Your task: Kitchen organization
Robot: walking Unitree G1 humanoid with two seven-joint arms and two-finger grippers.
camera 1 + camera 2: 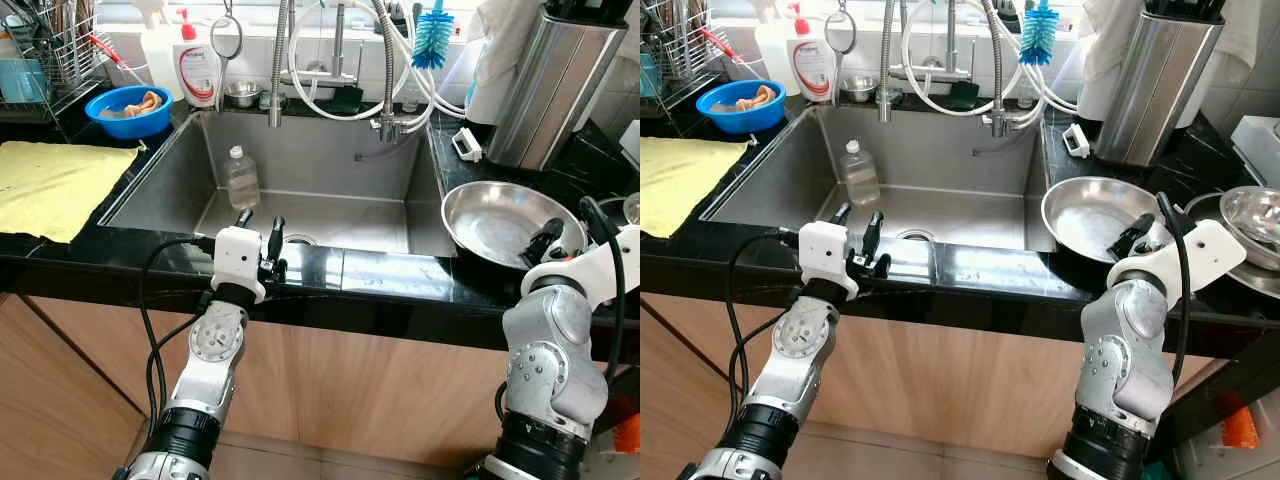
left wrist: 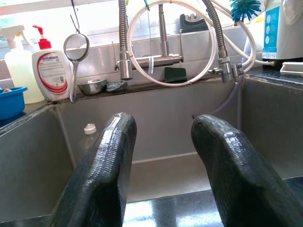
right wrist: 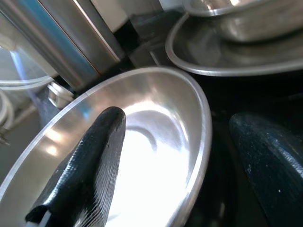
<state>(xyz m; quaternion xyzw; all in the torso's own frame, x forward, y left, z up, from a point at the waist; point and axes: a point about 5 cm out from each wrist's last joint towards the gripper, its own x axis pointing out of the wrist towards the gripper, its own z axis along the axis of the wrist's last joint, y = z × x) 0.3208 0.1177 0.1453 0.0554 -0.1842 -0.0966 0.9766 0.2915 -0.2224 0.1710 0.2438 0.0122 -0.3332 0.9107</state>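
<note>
- Right gripper (image 3: 189, 156): fingers spread wide and empty, straddling the near rim of the steel bowl (image 1: 490, 215). One finger sits over the bowl's interior, the other outside the rim above the counter.
- The steel bowl rests on the black counter (image 1: 380, 275), to the right of the sink (image 1: 310, 180), directly ahead of the right gripper. The right arm is clearly the nearer one.
- Left gripper (image 1: 258, 232): fingers moderately apart, holding nothing, poised at the sink's front edge.
- A plastic bottle (image 1: 241, 178) stands upright in the sink, ahead of the left gripper.
- Surroundings: yellow cloth (image 1: 50, 185) and blue bowl (image 1: 128, 110) on the left; further steel dishes (image 1: 1250, 215) just beyond the bowl, limiting clearance.
</note>
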